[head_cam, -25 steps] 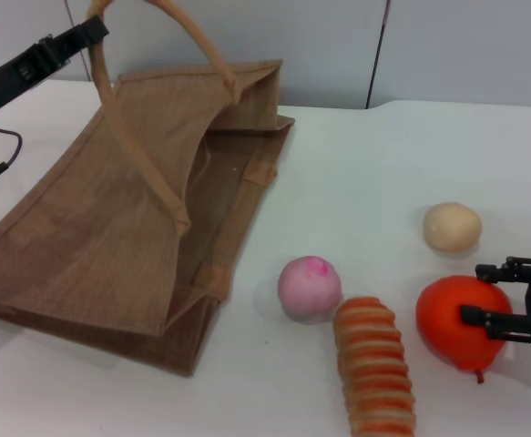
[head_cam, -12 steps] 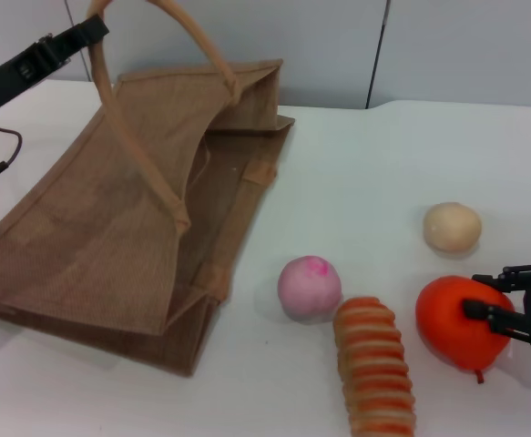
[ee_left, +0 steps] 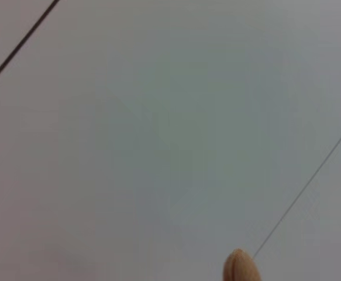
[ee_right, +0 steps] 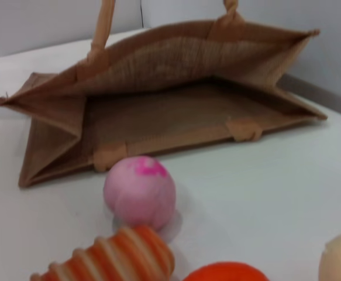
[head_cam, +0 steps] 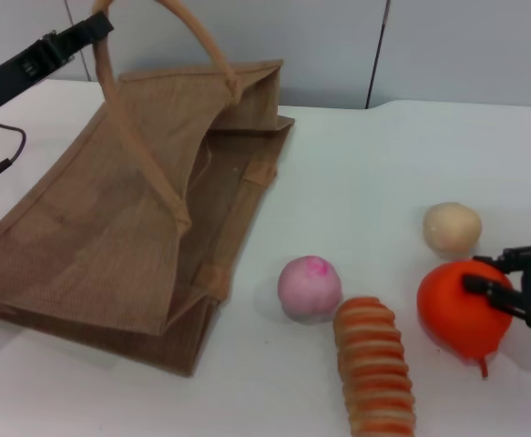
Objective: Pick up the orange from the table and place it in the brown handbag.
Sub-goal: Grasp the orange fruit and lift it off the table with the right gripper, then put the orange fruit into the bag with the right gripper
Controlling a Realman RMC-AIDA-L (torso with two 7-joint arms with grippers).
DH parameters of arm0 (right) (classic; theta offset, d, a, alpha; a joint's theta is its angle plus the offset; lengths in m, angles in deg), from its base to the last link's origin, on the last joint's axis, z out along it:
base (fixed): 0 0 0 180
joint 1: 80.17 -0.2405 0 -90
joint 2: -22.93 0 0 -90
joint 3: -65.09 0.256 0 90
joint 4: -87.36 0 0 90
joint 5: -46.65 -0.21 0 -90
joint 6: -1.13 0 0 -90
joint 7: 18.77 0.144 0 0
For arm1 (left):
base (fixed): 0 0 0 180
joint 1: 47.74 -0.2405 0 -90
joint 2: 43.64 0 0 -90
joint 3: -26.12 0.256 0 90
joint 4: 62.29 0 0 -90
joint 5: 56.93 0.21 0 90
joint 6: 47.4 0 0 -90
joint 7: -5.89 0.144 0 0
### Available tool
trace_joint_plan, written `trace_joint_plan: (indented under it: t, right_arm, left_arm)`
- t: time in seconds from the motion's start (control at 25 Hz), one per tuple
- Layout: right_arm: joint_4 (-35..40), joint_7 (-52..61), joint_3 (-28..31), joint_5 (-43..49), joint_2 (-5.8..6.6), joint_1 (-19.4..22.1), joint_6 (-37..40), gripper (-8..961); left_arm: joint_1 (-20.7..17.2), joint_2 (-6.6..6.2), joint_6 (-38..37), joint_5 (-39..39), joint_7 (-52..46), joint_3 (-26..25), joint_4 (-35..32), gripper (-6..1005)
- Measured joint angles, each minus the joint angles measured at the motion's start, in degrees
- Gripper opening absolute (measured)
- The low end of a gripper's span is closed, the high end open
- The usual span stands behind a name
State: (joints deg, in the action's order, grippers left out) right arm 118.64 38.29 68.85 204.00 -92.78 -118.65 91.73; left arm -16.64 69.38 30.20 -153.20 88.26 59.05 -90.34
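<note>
The orange is glossy orange-red, with its stem tip pointing down, at the front right of the white table. My right gripper is closing on it from the right. Its top edge shows in the right wrist view. The brown handbag lies on its side at the left, with its mouth open toward the fruits. Its inside shows in the right wrist view. My left gripper is at the top left and holds one loop handle up. That handle's edge shows in the left wrist view.
A pink ball lies between the bag and the orange. An orange-and-cream ribbed roll lies just left of the orange. A pale beige ball lies behind the orange. A grey wall stands behind the table.
My right gripper has moved up a little with the orange, which now sits slightly higher with its stem hanging down. The left arm and the bag have hardly moved.
</note>
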Motion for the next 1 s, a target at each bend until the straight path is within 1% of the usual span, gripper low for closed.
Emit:
trace_joint_plan:
  t: [0.16, 0.44, 0.76, 1.0]
  right_arm:
    - [-0.11, -1.17, 0.02, -3.58, 0.00, 0.04, 0.57, 279]
    - [-0.49, -4.34, -0.05, -8.85, -0.01, 0.03, 6.01, 234]
    - [-5.05, -6.68, 0.05, -10.16, -0.14, -3.99, 6.91, 153]
    - [-9.17, -8.37, 0.14, -10.71, -0.14, -7.21, 5.47, 96]
  left_arm:
    - [0.17, -0.10, 1.02, 0.01, 0.07, 0.03, 0.50, 123]
    - [0.82, -0.26, 4.52, -0.01, -0.03, -0.05, 0.63, 123]
    - [2.13, -0.27, 8.66, -0.06, -0.54, -0.06, 0.72, 122]
    - [3.30, 0.01, 11.45, -0.15, -1.58, -0.06, 0.72, 122]
